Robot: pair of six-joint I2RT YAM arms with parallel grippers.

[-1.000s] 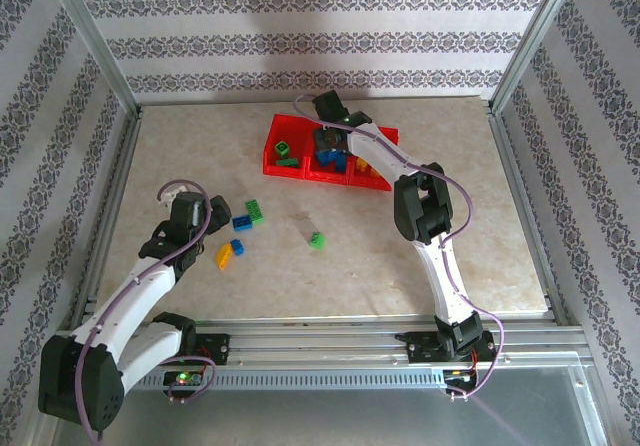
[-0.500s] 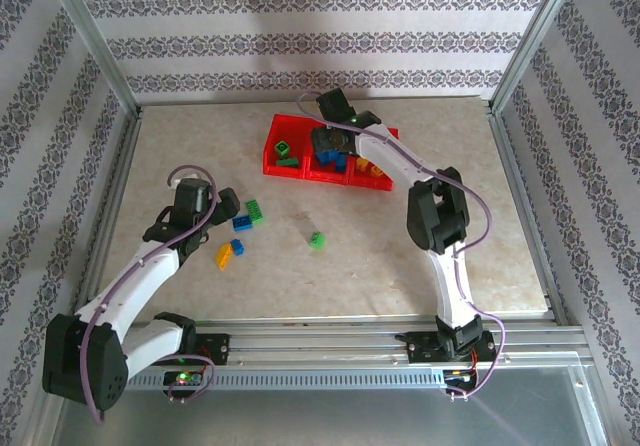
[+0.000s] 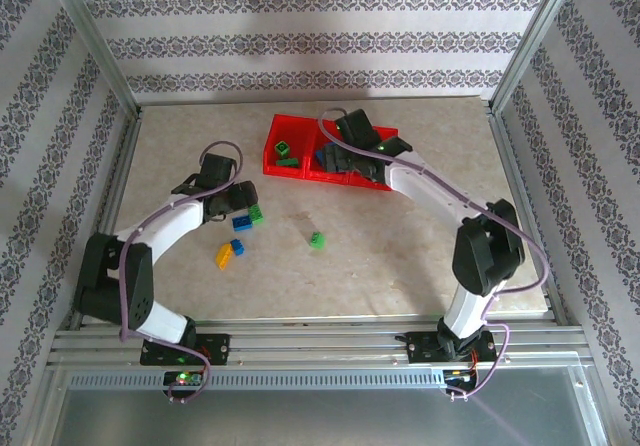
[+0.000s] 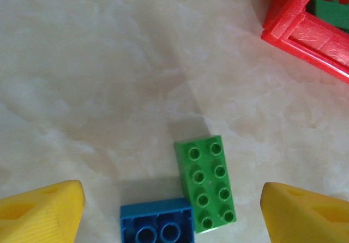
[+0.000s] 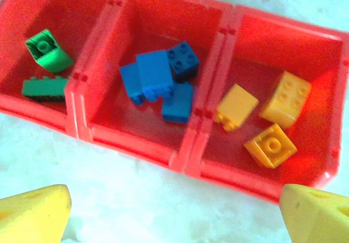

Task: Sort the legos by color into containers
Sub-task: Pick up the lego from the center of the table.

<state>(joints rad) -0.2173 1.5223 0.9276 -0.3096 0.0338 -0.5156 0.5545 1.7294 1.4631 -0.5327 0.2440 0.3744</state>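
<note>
The red tray [image 5: 185, 161] holds two green legos [image 5: 48, 49] in its left compartment, several blue legos [image 5: 155, 77] in the middle one and three yellow-orange legos [image 5: 271, 145] in the right one. My right gripper [image 5: 174, 216] hangs open and empty above the tray's near wall, also seen from the top as the right gripper [image 3: 340, 158]. My left gripper [image 4: 173, 213] is open over a green brick [image 4: 206, 184] and an upturned blue brick [image 4: 157, 221], touching neither. In the top view the left gripper [image 3: 243, 198] sits by that green brick [image 3: 256, 211].
Loose on the table lie a blue brick [image 3: 237, 247], a yellow brick [image 3: 224, 256] and a small green brick [image 3: 317, 239]. The tray's corner [image 4: 305, 30] is far right of my left gripper. Metal frame rails edge the table.
My left arm swung forward and right until its gripper came over the green and blue bricks. My right arm drew back from the tray's middle compartment and rose.
</note>
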